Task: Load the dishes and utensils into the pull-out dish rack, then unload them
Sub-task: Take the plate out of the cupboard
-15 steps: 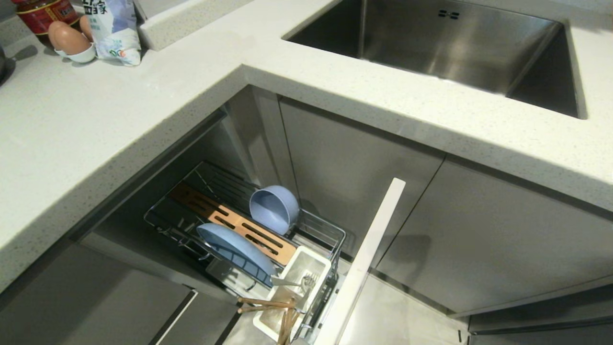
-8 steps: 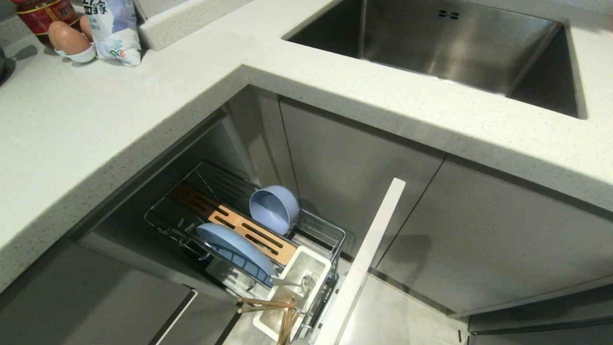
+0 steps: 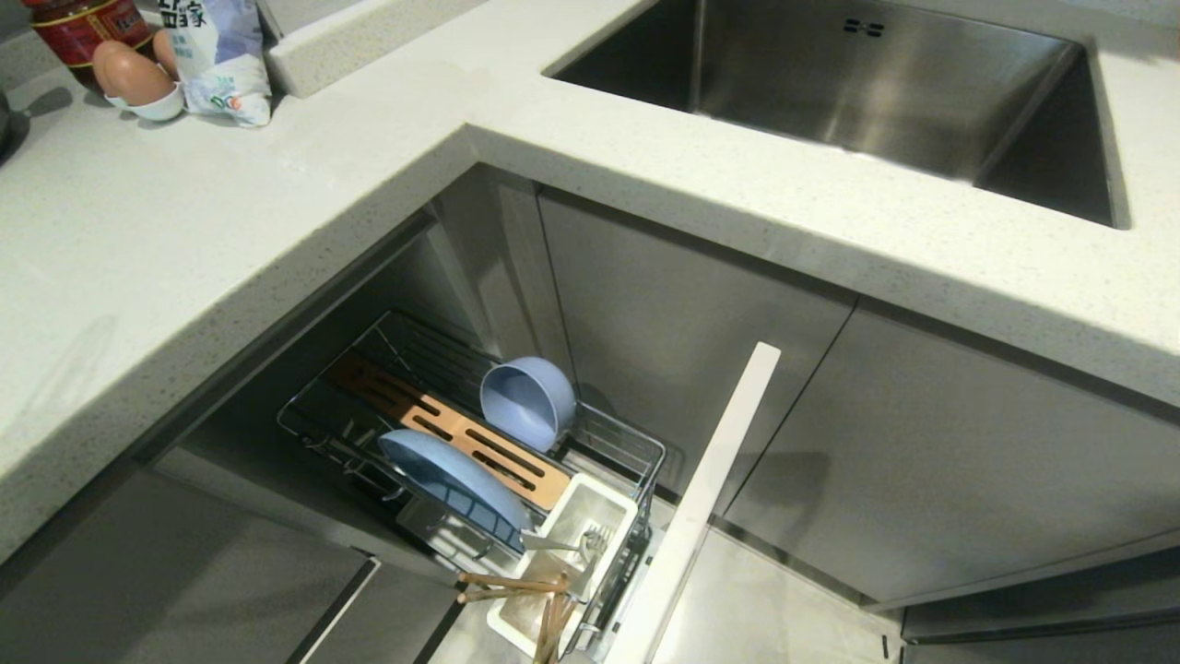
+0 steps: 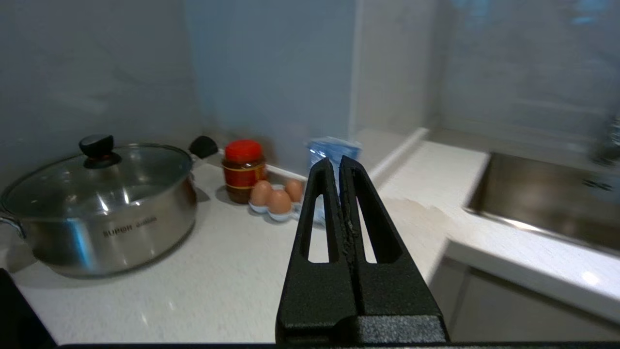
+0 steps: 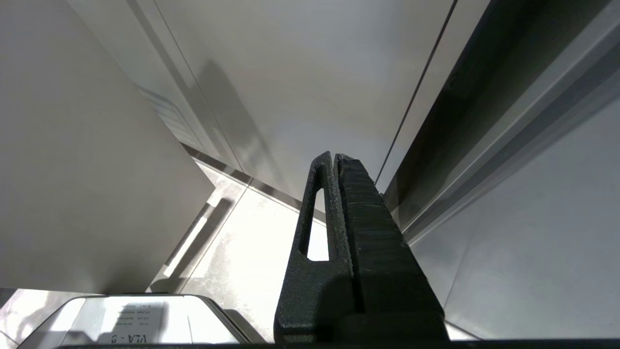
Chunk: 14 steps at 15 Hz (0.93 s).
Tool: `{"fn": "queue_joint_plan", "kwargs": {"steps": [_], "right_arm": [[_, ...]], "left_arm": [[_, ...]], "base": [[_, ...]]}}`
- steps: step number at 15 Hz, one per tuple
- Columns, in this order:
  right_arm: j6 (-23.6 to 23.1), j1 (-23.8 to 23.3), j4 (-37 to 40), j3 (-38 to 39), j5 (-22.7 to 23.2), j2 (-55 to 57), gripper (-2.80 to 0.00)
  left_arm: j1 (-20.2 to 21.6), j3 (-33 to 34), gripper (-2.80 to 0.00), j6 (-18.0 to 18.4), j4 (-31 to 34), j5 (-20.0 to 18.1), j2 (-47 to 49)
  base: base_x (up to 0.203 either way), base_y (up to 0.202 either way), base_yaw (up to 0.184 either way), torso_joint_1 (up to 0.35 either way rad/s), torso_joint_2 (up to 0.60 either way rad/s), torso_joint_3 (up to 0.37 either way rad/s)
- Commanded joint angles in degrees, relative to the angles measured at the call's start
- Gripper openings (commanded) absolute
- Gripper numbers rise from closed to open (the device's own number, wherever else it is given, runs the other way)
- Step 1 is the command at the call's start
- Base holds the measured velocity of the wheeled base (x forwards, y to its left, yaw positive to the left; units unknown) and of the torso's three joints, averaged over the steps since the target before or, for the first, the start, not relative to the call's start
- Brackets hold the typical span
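A pull-out dish rack [image 3: 636,454] is seen drawn out from under a pale counter [image 3: 184,240], low in the centre of the head view. A light blue plate [image 3: 452,484] is stood on edge just beside the slotted wooden strip [image 3: 461,441], and a blue bowl [image 3: 527,401] is tipped on its side further back, probably so both can drain. In the white cutlery box [image 3: 595,516] a silver utensil [image 3: 576,542] is laid, with wooden chopsticks [image 3: 516,584] resting across its near end. The rack appears loaded, so unloading is judged to be next. In its wrist view, the left end effector [image 4: 336,167] is shown clenched and empty above the counter, facing a steel pot [image 4: 101,208] and eggs [image 4: 276,196]. The right end effector [image 5: 334,157] is likewise pressed closed on nothing, beside cabinet fronts.
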Motion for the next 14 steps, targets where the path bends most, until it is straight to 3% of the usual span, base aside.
{"fn": "queue_joint_plan", "kwargs": {"steps": [1, 2, 4, 6, 10, 14], "right_arm": [[0.00, 0.00, -0.01, 0.00, 0.00, 0.00, -2.80], [0.00, 0.00, -0.01, 0.00, 0.00, 0.00, -2.80], [0.00, 0.00, -0.01, 0.05, 0.00, 0.00, -2.80], [0.00, 0.00, -0.01, 0.08, 0.00, 0.00, -2.80], [0.00, 0.00, -0.01, 0.00, 0.00, 0.00, -2.80], [0.00, 0.00, -0.01, 0.00, 0.00, 0.00, -2.80]], "left_arm": [[-0.77, -3.48, -2.80, -0.19, -1.20, 3.39, 11.99], [-2.86, -4.21, -2.80, -1.43, -3.23, 7.35, 15.60], [-11.00, -4.95, -2.80, -6.41, -6.12, 14.65, 20.01], [-20.85, -5.12, -2.80, -12.37, -6.61, 18.45, 22.58], [-38.05, -3.54, -2.80, -20.82, -4.01, 21.76, 25.90], [-47.76, -0.48, -2.80, -25.08, -1.31, 23.07, 27.14]], "base": [[0.000, 0.000, 0.000, 0.000, 0.00, 0.000], [0.000, 0.000, 0.000, 0.000, 0.00, 0.000], [0.000, 0.000, 0.000, 0.000, 0.00, 0.000], [0.000, 0.000, 0.000, 0.000, 0.00, 0.000], [0.000, 0.000, 0.000, 0.000, 0.00, 0.000], [0.000, 0.000, 0.000, 0.000, 0.00, 0.000]]}}
